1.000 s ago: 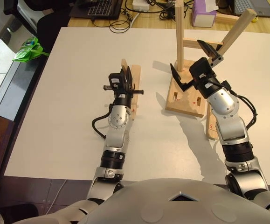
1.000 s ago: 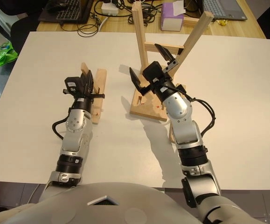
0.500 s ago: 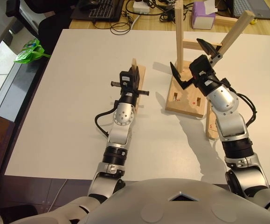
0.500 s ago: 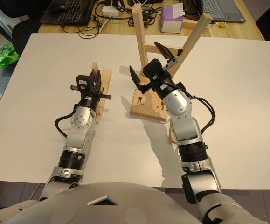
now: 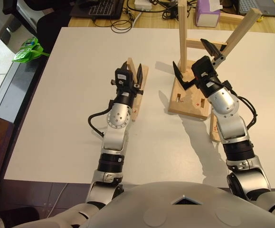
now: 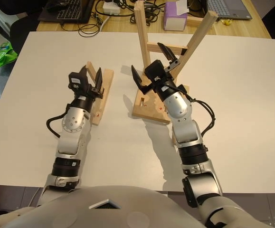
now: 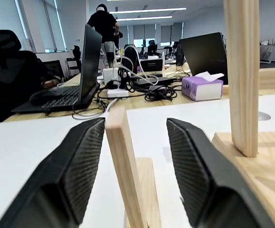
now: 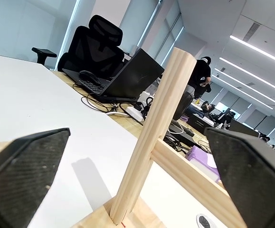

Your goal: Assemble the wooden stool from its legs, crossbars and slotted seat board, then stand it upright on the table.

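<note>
The left gripper (image 5: 130,69) is spread, its black ribbed pads (image 7: 82,156) on either side of a pale wooden leg-and-bar piece (image 5: 142,76) that lies on the white table (image 5: 75,61) at centre left. I cannot tell whether the pads touch it.

The right gripper (image 5: 193,59) gapes wide around the straight pale wooden leg (image 5: 182,28), touching nothing. That leg stands in the pale slotted wooden seat board (image 5: 188,104), which lies flat at centre right. A short wooden crossbar (image 5: 195,44) ties it to a second, slanted wooden leg (image 5: 241,27). A loose wooden strip (image 5: 214,128) lies near, beside the right arm.

The slanted leg looks poorly seated. An off-centre squeeze or a knock on the crossbar could lever both legs from their slots. On the left, uneven closing could tip the piece.
</note>
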Motion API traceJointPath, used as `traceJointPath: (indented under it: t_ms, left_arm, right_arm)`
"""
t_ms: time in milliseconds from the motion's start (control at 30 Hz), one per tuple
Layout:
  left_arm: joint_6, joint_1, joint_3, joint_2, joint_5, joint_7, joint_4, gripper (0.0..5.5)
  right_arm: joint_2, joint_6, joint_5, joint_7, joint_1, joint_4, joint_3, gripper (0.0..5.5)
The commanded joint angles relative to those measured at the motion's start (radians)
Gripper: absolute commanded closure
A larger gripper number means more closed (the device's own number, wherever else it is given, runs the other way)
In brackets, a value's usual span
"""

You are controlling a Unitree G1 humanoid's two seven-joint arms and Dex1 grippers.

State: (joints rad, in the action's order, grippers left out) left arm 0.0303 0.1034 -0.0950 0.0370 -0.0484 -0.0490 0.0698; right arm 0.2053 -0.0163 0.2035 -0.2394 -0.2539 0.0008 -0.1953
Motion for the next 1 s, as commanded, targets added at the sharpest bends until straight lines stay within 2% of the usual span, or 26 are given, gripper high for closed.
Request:
traceJointPath:
  t_ms: [33,133,300,467,600,700,833,1000]
  left_arm:
    - [0.072,0.077,0.047,0.042,0.033,-0.039,0.08,2.48]
    - [0.139,0.213,0.088,0.024,0.118,-0.068,0.031,2.15]
    - [0.297,0.486,0.179,0.009,0.28,-0.114,-0.179,2.15]
    - [0.325,0.638,0.202,0.091,0.29,-0.171,-0.3,2.15]
    - [0.332,0.636,0.161,0.128,0.242,-0.177,-0.308,2.15]
    - [0.327,0.532,0.11,0.089,0.216,-0.18,-0.357,2.15]
    - [0.222,0.414,0.039,0.033,0.144,-0.152,-0.49,2.15]
    - [0.178,0.462,0.058,0.006,0.154,-0.147,-0.521,2.15]
  right_arm:
    - [-0.013,-0.012,0.009,0.025,-0.005,0.023,-0.002,0.1]
    - [-0.022,-0.019,0.017,0.043,-0.006,0.035,-0.006,0.1]
    - [-0.03,-0.041,0.019,0.042,-0.023,0.065,-0.01,0.1]
    - [-0.034,-0.045,0.021,0.043,-0.02,0.069,-0.016,0.1]
    - [-0.033,-0.041,0.02,0.048,-0.017,0.063,-0.013,0.1]
    - [-0.031,-0.03,0.024,0.051,-0.004,0.055,-0.015,0.1]
    - [-0.025,-0.02,0.021,0.043,0.0,0.052,-0.015,0.1]
    - [-0.027,-0.019,0.022,0.041,-0.009,0.061,-0.017,0.1]
